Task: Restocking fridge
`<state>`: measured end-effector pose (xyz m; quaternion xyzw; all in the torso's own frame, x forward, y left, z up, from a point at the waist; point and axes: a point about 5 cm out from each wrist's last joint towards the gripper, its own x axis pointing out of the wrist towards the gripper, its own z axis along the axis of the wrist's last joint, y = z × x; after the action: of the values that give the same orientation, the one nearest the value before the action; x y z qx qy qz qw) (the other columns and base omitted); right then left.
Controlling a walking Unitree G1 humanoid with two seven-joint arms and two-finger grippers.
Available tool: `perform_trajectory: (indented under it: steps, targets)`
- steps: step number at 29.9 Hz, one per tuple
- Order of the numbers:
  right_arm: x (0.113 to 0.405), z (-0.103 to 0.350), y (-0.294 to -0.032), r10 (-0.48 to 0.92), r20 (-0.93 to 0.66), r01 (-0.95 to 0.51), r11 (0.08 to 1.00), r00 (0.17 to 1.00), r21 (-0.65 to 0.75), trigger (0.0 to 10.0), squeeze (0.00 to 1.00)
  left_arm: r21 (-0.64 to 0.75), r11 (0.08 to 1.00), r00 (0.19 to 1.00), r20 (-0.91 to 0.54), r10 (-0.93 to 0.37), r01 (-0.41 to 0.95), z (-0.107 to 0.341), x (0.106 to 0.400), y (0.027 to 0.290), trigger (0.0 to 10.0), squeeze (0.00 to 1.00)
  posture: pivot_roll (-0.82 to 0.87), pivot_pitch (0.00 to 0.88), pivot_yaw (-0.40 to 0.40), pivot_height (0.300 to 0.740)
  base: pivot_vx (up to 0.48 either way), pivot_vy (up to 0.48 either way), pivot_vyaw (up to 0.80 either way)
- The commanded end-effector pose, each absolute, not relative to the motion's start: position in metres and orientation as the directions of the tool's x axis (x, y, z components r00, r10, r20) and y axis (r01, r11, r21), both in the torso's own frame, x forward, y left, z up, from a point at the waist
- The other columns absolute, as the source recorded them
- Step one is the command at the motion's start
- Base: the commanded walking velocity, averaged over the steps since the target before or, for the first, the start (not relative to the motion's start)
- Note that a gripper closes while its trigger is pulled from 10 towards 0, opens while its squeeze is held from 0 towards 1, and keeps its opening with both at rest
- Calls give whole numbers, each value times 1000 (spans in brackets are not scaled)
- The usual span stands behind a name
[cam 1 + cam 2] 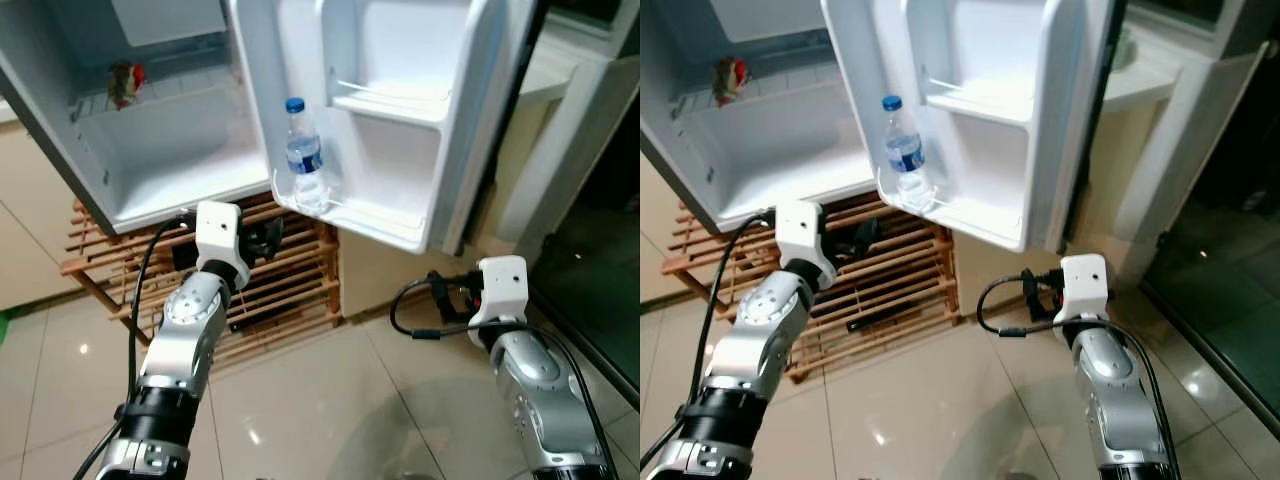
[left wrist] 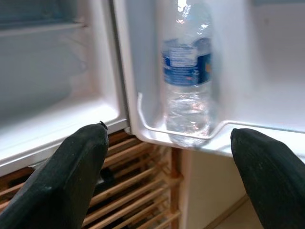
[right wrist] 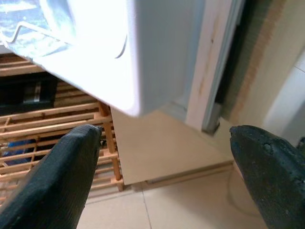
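The fridge is white inside, as is its door, where a clear water bottle shows a blue cap and a blue-and-white label. A small red and brownish item sits on the pale inner shelf. Below, the slatted wooden rack is warm orange-brown, the floor tiles glossy beige, and the arms silver with white wrist blocks and black fingers.
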<state>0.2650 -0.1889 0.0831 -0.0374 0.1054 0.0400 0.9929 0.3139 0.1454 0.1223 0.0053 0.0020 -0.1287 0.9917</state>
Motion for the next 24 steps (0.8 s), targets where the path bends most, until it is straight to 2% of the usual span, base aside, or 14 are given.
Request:
perform_trajectory:
  steps: [1, 5, 8, 13, 16, 21, 22, 23, 24]
  targets:
    - [265, 83, -190, 71, -207, -82, 996, 976, -44, 10000, 0, 30, 946, 946, 2, -323, 323, 124, 311, 136, 10000, 0, -131, 0, 102, 740, 0, -480, 725]
    - [262, 80, -188, 80, -217, -92, 995, 973, -47, 10000, 0, 33, 942, 943, -6, -333, 333, 123, 312, 137, 10000, 0, -127, 0, 105, 740, 0, -480, 700]
    - [266, 85, -197, 40, -186, -53, 997, 982, -63, 10000, 0, -8, 960, 959, -27, -281, 281, 121, 315, 146, 10000, 0, -126, 0, 106, 740, 0, -449, 685]
    - [272, 89, -205, -4, -187, -12, 996, 982, -86, 10000, 0, -15, 968, 968, -25, -251, 251, 121, 316, 150, 10000, 0, -125, 0, 109, 740, 403, -158, 0]
    - [270, 82, -208, -22, -251, -9, 993, 968, -120, 10000, 0, 1, 964, 958, -108, -264, 266, 108, 315, 150, 10000, 0, -125, 0, 104, 740, 0, 0, 0]
    - [251, 41, -222, -95, -489, 45, 993, 867, -111, 10000, 0, 20, 963, 895, -373, -244, 270, 66, 305, 155, 10000, 0, -123, 0, 99, 740, 0, 0, 0]
    - [242, 29, -234, -173, -539, 123, 984, 824, -128, 10000, 0, -6, 970, 849, -482, -217, 245, 46, 301, 162, 10000, 0, -122, 0, 99, 740, 0, 0, 0]
    - [241, 28, -240, -217, -537, 162, 975, 815, -148, 10000, 0, -20, 975, 841, -503, -201, 221, 42, 300, 166, 10000, 0, -123, 0, 99, 740, 0, 0, 0]
    - [242, 32, -257, -334, -505, 271, 942, 795, -197, 10000, 0, -41, 988, 831, -536, -149, 151, 36, 302, 177, 10000, 0, -127, 0, 102, 740, 0, 0, 0]
